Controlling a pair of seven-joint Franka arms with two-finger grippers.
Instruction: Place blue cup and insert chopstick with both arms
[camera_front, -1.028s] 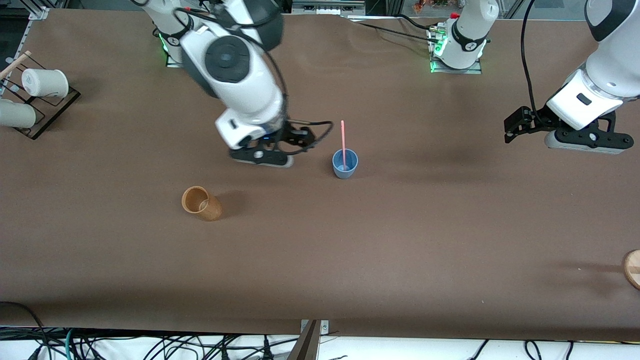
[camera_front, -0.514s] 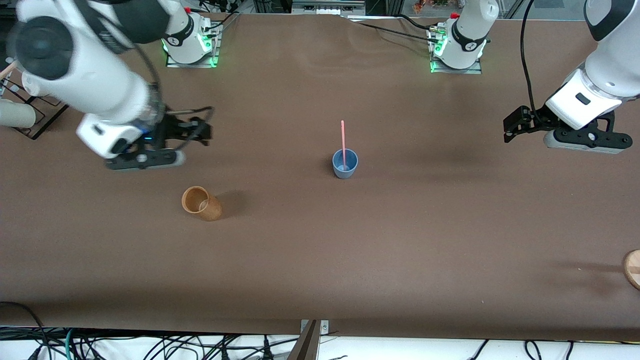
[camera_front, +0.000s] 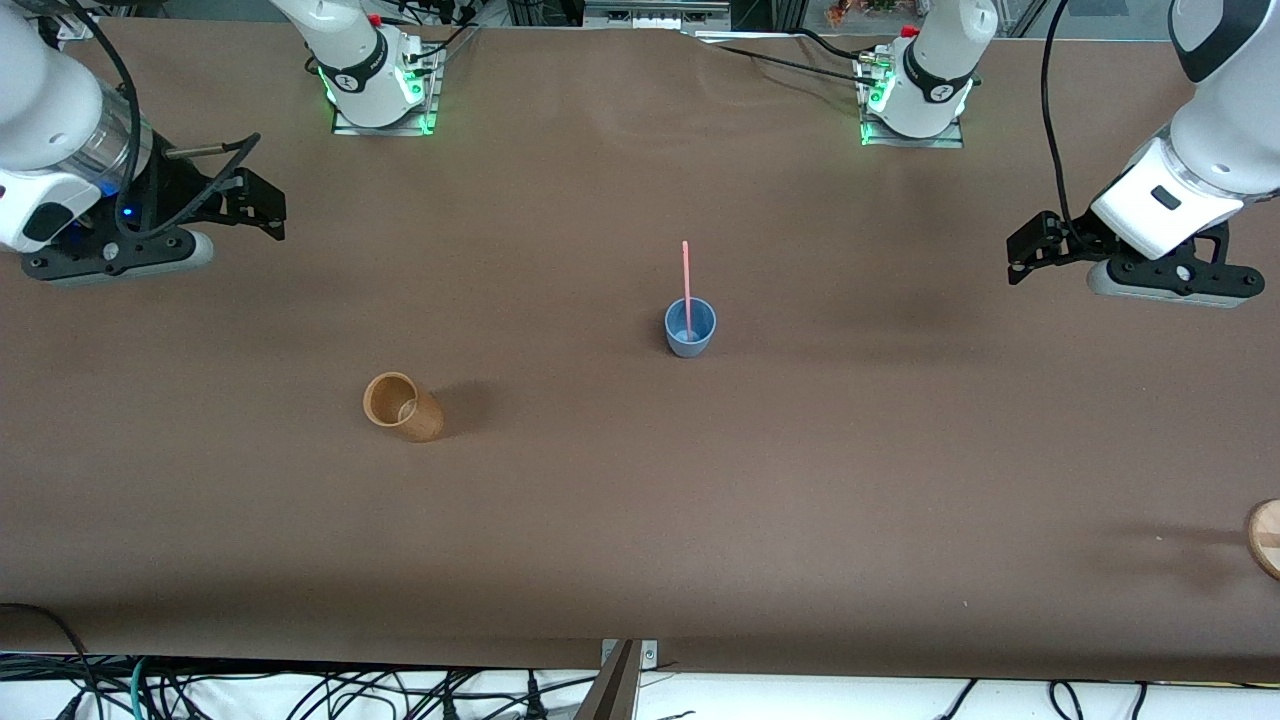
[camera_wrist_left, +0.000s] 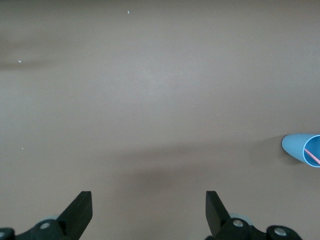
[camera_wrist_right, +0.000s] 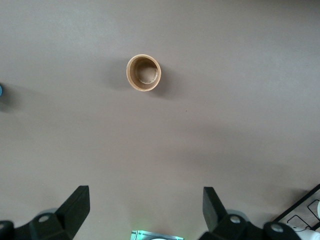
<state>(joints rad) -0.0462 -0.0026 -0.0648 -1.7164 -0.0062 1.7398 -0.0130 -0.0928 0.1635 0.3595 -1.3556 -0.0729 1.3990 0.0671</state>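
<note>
- Your blue cup (camera_front: 690, 328) stands upright mid-table (camera_front: 800, 480), the pink chopstick (camera_front: 686, 285) in it.
- Left tool (camera_wrist_left: 148, 207) hovers spread, well apart from the cup.
- Right tool (camera_wrist_right: 145, 207) hovers spread above bare table, apparently empty.

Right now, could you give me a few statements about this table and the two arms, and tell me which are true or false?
1. The pink chopstick stands in the blue cup. True.
2. The left gripper holds the cup. False: it is open and empty, over bare table.
3. The wooden cup holds the chopstick. False: no chopstick is in it.
4. The right gripper is open. True.
</note>
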